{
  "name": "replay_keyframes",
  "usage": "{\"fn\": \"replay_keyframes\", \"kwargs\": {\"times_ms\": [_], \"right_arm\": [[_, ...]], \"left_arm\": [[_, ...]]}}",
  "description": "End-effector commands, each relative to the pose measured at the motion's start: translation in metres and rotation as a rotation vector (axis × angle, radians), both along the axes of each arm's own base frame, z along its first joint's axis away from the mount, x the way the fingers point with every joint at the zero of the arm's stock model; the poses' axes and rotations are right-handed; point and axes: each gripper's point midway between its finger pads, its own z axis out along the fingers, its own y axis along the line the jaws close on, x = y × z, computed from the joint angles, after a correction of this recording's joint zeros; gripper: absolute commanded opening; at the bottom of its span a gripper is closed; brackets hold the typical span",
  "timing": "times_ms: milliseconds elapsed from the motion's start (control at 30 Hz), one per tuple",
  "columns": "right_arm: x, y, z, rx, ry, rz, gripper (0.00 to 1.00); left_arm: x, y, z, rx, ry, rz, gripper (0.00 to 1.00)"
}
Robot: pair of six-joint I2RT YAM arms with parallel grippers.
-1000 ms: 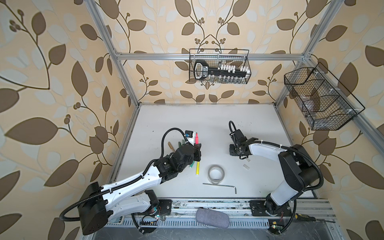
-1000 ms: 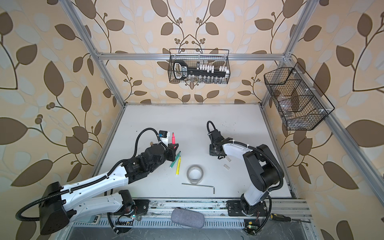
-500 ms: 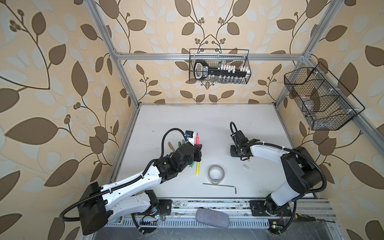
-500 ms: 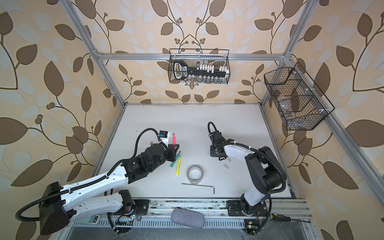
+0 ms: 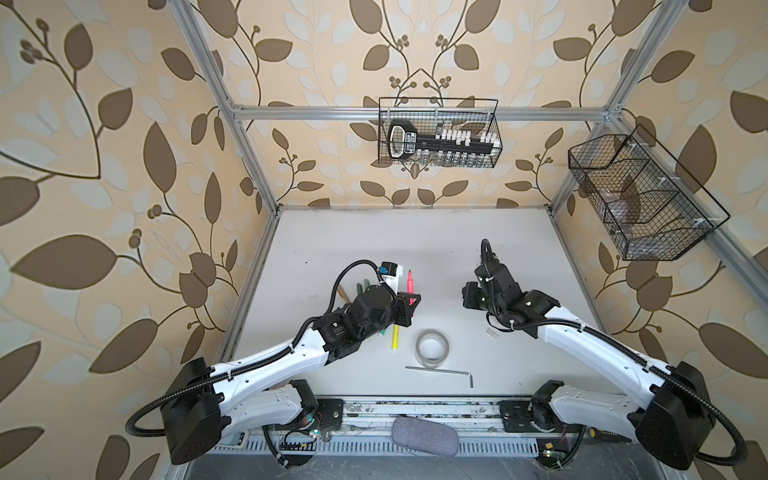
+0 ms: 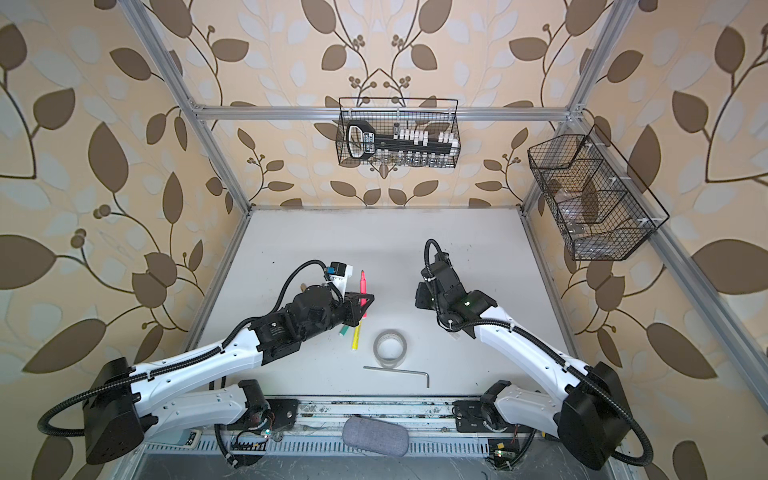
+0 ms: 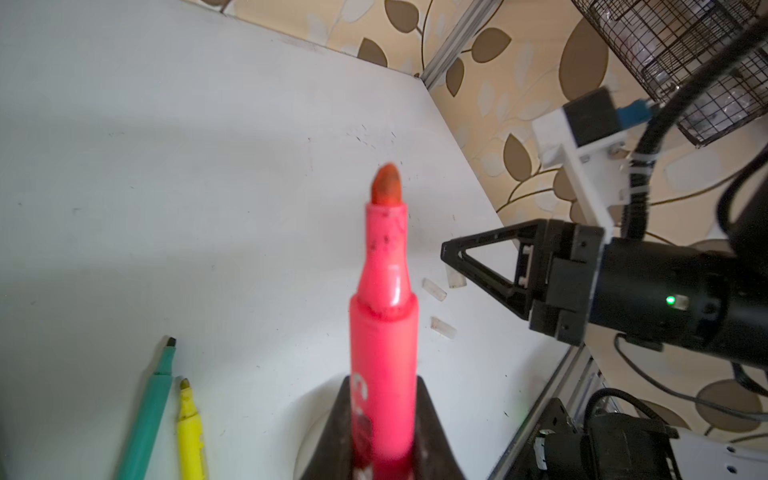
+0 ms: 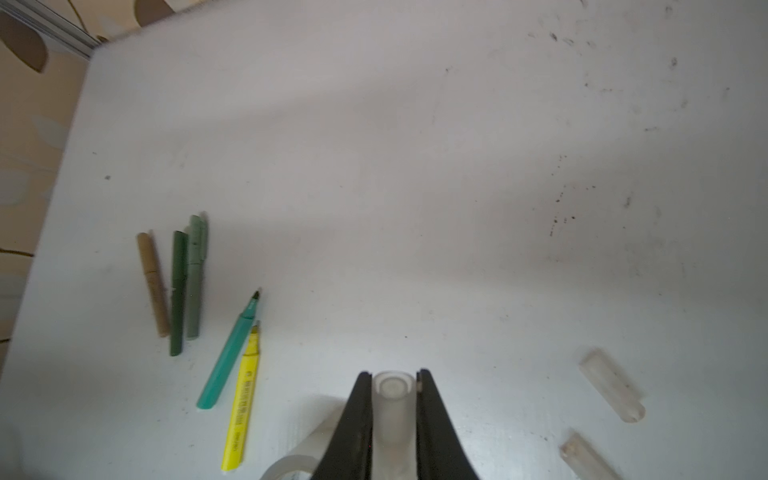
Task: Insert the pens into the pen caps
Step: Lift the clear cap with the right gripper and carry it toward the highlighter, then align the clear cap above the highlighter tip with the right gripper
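Pink marker (image 7: 384,316): uncapped, stepped neck, orange-red felt tip, dark smudges on tip and neck, barrel glossy. It is clamped between the jaws of the left gripper (image 7: 384,388), with the tip end projecting well past the fingertips.

Clear cap (image 8: 394,399): frosted whitish sleeve, pinched between the jaws of the right gripper (image 8: 394,373), round end approx. level w/ the fingertips. Cannot tell if that is the open end.

In both top views the two grippers sit apart w/ a gap between them, marker tip well apart from the cap.

To one side of the right jaws, a loose cap (image 8: 613,386) and a second loose cap (image 8: 590,457) lie on the table (image 8: 415,166), apart from each other. On the opp. side lie the green marker (image 8: 228,353) and yellow marker (image 8: 243,399), both uncapped, side by side. Farther out lie the tan pen (image 8: 153,282), dark green pen (image 8: 178,291) and grey-green pen (image 8: 195,278), close together, approx. parallel.

Tape roll (image 5: 432,347) lies flat between the two sets of jaws, nearer the arm bases. Hex key (image 5: 440,371) is just beside it.
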Motion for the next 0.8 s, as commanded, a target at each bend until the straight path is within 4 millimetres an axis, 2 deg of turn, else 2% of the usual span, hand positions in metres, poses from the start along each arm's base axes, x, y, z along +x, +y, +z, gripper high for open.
{"fn": "replay_keyframes", "kwargs": {"times_ms": [0,200,333,633,767], "right_arm": [[0.003,0.012,0.038,0.129,-0.076,-0.047,0.17],[0.006,0.026,0.095,0.266,-0.195,-0.045,0.16],[0.007,0.03,0.121,0.331,-0.241,-0.042,0.16],[0.002,0.055,0.145,0.533,-0.291,0.007,0.14],[-0.002,0.064,0.149,0.55,-0.304,0.02,0.14]], "left_arm": [[0.0,-0.019,0.024,-0.109,-0.014,-0.045,0.0],[-0.001,-0.032,0.016,-0.106,-0.004,-0.06,0.0],[-0.002,-0.041,0.017,-0.108,-0.022,-0.085,0.0],[-0.017,-0.056,0.029,-0.106,-0.155,-0.198,0.0],[-0.02,-0.059,0.031,-0.109,-0.187,-0.225,0.0]]}}
